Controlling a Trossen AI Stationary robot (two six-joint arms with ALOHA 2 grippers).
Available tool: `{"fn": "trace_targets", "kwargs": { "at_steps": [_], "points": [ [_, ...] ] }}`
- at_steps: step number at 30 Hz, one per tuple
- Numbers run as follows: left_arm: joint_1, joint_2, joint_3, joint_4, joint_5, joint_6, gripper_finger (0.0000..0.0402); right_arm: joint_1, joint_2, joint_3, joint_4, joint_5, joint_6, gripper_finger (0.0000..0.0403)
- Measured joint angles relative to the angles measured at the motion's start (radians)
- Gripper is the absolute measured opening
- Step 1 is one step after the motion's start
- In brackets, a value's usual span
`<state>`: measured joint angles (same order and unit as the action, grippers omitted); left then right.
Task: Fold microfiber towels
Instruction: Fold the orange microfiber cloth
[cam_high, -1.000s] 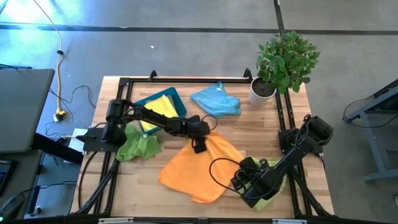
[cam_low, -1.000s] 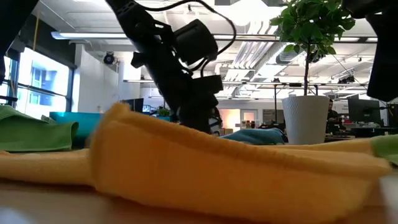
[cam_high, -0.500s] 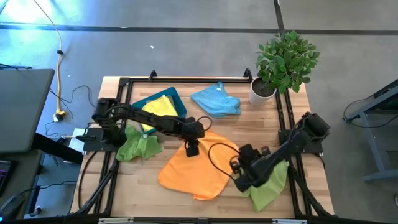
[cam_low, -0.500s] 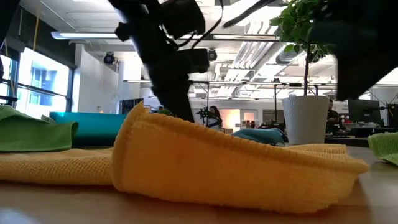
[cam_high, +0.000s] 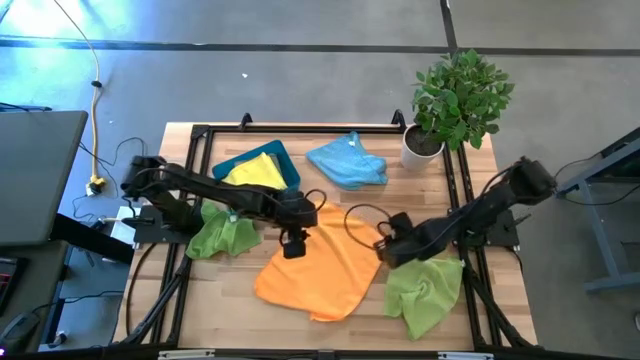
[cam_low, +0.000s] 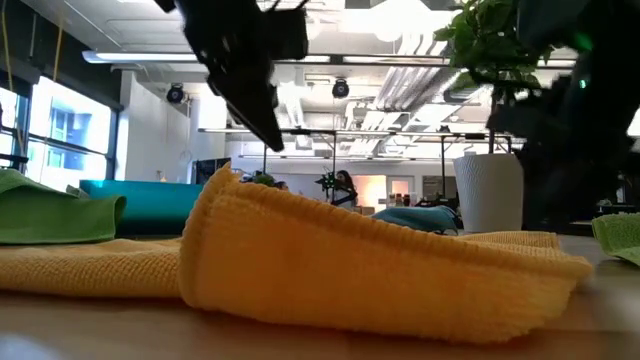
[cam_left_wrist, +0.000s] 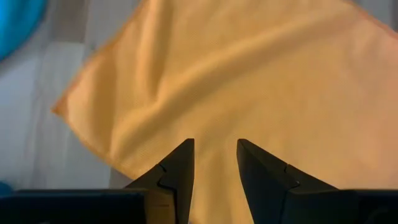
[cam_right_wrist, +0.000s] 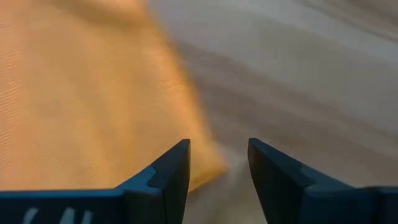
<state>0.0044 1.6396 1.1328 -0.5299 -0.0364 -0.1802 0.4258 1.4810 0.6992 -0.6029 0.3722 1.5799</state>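
Note:
The orange microfiber towel (cam_high: 318, 270) lies crumpled on the table's middle, with a raised fold (cam_low: 330, 270) toward the near edge. My left gripper (cam_high: 293, 243) (cam_left_wrist: 214, 142) hangs open above the towel's far left part, nothing between its fingers. My right gripper (cam_high: 385, 250) (cam_right_wrist: 217, 142) stands open over the towel's right corner (cam_right_wrist: 208, 165), which shows just ahead of its fingers. A lime green towel (cam_high: 425, 292) lies at the near right and another green one (cam_high: 225, 236) at the left. A light blue towel (cam_high: 347, 162) lies at the back, and a yellow one (cam_high: 255, 172) lies in the teal tray (cam_high: 222, 162).
A potted plant (cam_high: 455, 95) in a white pot (cam_low: 490, 190) stands at the far right corner. A black frame (cam_high: 300, 128) runs round the table's edges. Bare wood shows between the light blue towel and the orange one and along the near left edge.
My left gripper has risen and drawn back toward the table's left edge, off the orange towel's far part. My right gripper has swung from the near right, over the lime green towel, to the orange towel's right corner. The orange towel's raised fold has settled and lies still.

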Motion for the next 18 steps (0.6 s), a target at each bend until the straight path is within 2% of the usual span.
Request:
{"fn": "trace_targets", "kwargs": {
  "at_steps": [4,6,14,18],
  "points": [
    [-0.008,-0.037,0.001,0.005,0.002,0.0,0.011,-0.034,-0.076,-0.14,0.28,-0.008,-0.037,0.0147],
    [-0.005,-0.047,0.0,0.0,0.001,0.0,0.011,-0.048,-0.084,-0.184,0.34,-0.023,-0.056,0.0147],
    [0.005,-0.055,0.0,-0.006,-0.001,0.0,0.011,-0.086,-0.085,-0.203,0.355,-0.075,-0.192,0.0145],
    [0.005,-0.055,0.0,-0.004,-0.001,0.023,0.011,-0.087,-0.084,-0.201,0.382,-0.117,-0.302,0.0128]
  ]
}}
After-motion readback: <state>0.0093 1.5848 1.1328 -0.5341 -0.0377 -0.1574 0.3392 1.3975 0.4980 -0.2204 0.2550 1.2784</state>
